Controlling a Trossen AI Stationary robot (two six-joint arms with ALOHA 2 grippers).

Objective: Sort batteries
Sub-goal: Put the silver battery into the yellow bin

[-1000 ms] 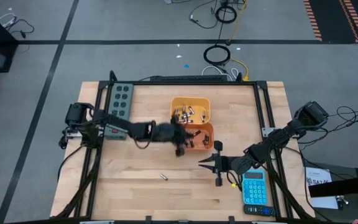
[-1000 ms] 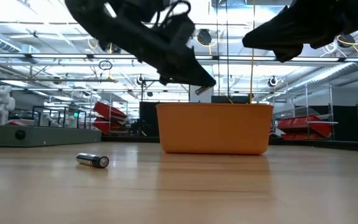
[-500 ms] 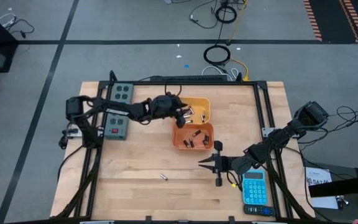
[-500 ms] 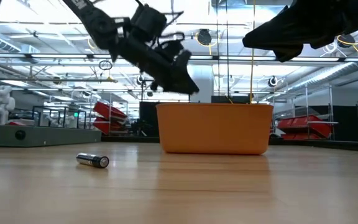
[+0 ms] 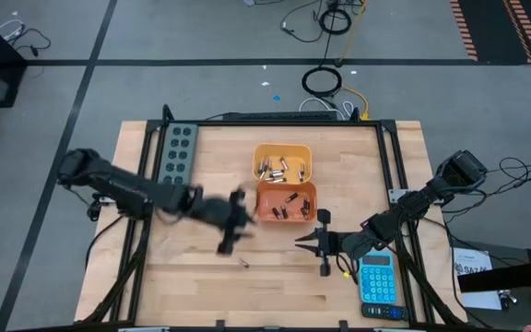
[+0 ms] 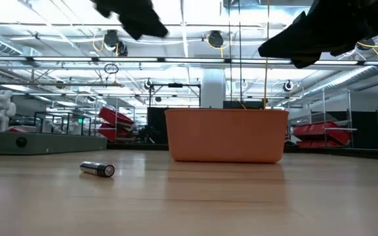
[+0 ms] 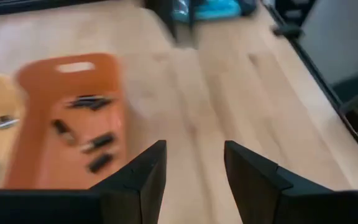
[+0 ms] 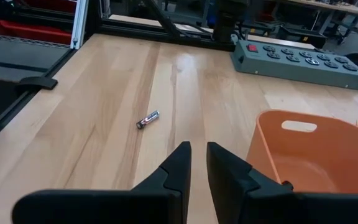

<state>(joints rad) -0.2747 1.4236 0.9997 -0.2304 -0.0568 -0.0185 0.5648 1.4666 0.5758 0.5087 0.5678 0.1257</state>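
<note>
One loose battery (image 5: 242, 263) lies on its side on the wooden table, also seen as the battery (image 6: 97, 169) and the battery (image 8: 148, 119). Silvery batteries lie in the yellow bin (image 5: 282, 150); dark ones lie in the orange bin (image 5: 289, 187) in front of it. My left gripper (image 5: 227, 235) hangs above the table, left of the orange bin and just far of the loose battery. Its fingers (image 7: 194, 149) are open with nothing between them. My right gripper (image 5: 313, 242) waits right of the loose battery, a narrow empty gap between its fingers (image 8: 196, 152).
A grey power strip (image 5: 178, 148) lies at the far left. A blue calculator (image 5: 377, 279) sits at the near right, beside my right arm. Black frame rails run along the table's left and right edges. Bare wood lies around the loose battery.
My left gripper, shut on a silvery battery over the orange bin, went toward the far edge over the yellow bin and opened; the battery no longer shows at its tips. It then swung back toward the near edge, to the left of the orange bin.
</note>
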